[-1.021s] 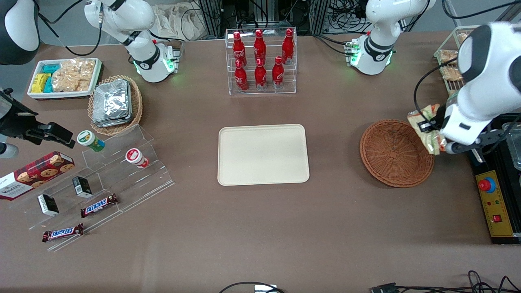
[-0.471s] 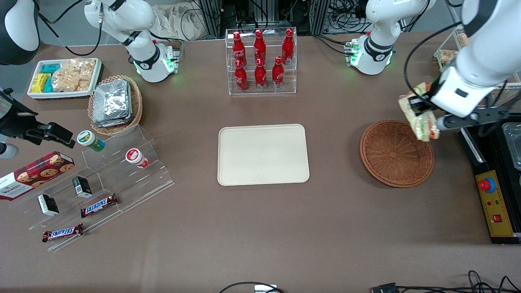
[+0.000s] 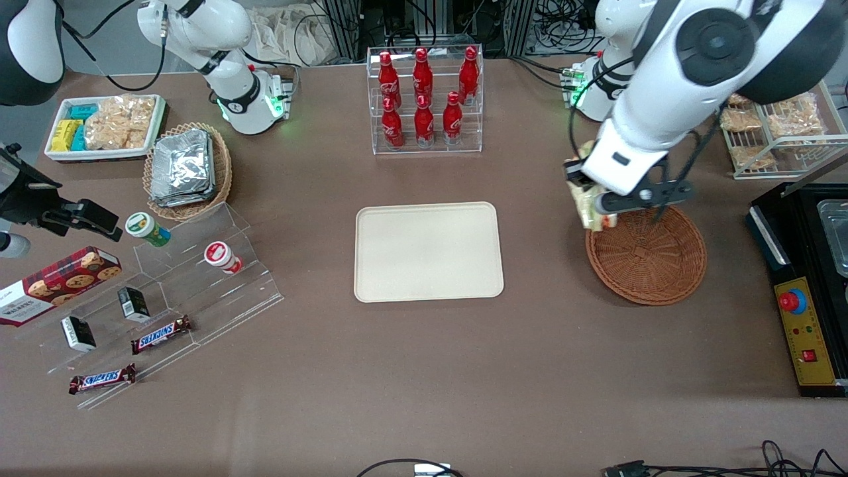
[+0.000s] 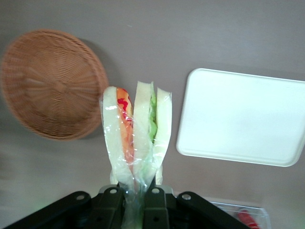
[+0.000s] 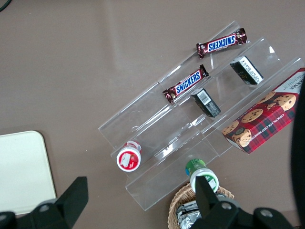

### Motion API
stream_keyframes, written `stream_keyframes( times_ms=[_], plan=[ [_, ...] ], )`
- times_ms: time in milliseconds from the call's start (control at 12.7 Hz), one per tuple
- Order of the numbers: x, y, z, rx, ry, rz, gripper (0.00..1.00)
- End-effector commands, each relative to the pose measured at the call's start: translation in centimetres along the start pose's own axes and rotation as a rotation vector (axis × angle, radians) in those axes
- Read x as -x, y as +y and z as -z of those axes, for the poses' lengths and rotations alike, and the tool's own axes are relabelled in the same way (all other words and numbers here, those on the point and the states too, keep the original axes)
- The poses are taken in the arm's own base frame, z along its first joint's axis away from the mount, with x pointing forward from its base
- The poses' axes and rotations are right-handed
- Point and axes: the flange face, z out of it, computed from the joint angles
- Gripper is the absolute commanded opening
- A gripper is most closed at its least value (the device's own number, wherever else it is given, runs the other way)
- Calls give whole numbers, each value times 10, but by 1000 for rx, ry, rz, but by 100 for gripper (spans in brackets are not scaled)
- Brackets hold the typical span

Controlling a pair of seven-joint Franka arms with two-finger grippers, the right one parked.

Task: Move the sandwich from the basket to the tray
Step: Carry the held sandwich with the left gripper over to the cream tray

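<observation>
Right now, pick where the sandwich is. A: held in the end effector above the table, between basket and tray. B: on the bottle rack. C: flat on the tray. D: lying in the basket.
A: the end effector is shut on the sandwich, which hangs in the air near the basket rim, on its tray side; the tray has nothing on it.

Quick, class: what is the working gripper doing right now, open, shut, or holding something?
Gripper: shut on the sandwich, held in the air between the basket and the tray.
</observation>
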Motion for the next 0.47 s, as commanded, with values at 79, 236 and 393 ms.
stream_keyframes(
  times_ms=[79, 236, 393],
  plan=[
    [2, 51, -55, 79, -11, 29, 16],
    [15, 81, -96, 91, -3, -4, 17],
    [21, 109, -140, 44, 21, 32, 17]
  ],
)
